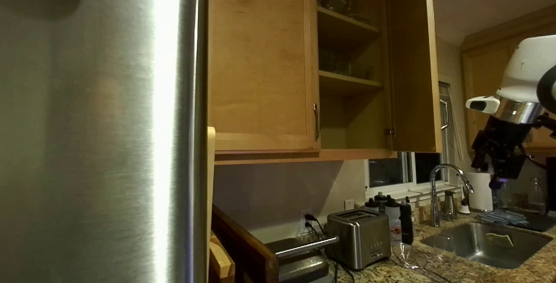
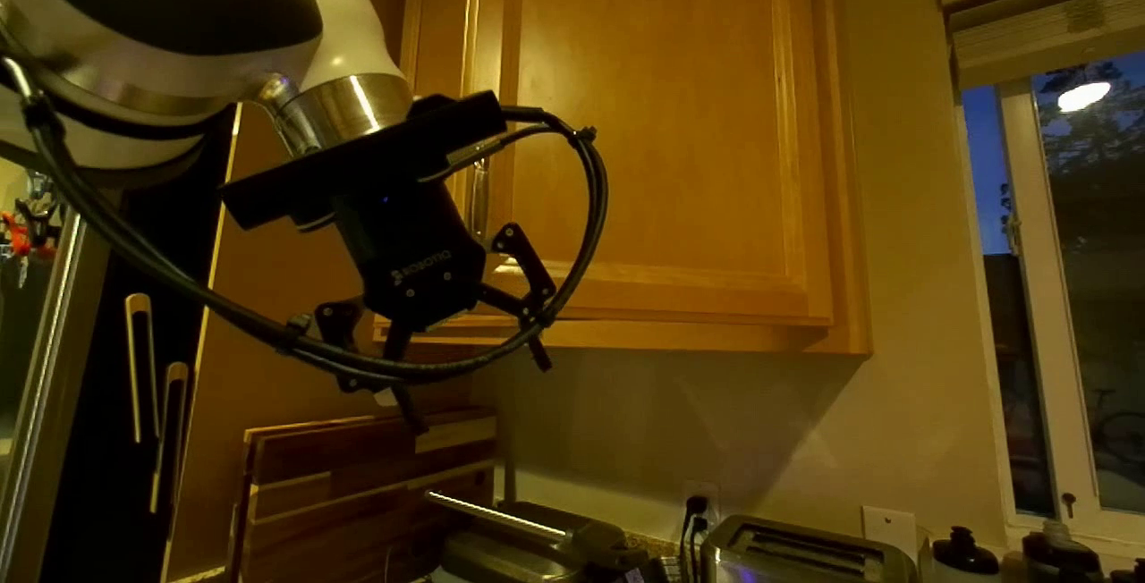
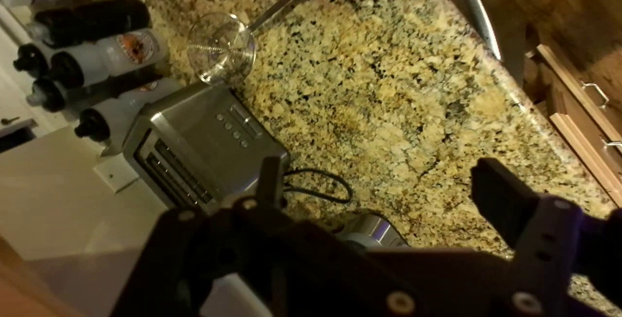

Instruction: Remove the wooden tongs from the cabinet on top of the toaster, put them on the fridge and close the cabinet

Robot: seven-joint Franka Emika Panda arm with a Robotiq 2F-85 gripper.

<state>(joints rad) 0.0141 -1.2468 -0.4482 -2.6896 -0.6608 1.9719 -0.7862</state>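
My gripper [image 3: 384,185] is open, its fingers wide apart with nothing between them. In an exterior view the gripper [image 2: 476,386] hangs in front of the wooden cabinet [image 2: 653,136], above the counter. The cabinet's right door [image 1: 412,66] stands open, showing shelves [image 1: 347,78] with glassware. Two slim pale U-shaped pieces that look like the wooden tongs [image 2: 139,359] hang against the dark side of the fridge. The fridge's steel face [image 1: 104,144] fills the left of an exterior view. Below the cabinet sits the steel toaster [image 1: 358,239]; in the wrist view the toaster [image 3: 209,142] lies left of the fingers.
A grill appliance with a metal bar handle [image 1: 308,247] and wooden boards [image 2: 367,485] are left of the toaster. Several bottles [image 3: 116,54] and a clear glass [image 3: 221,49] stand close by. Further right are the faucet [image 1: 434,200] and sink [image 1: 473,248]. Cables [image 2: 595,207] loop around the gripper.
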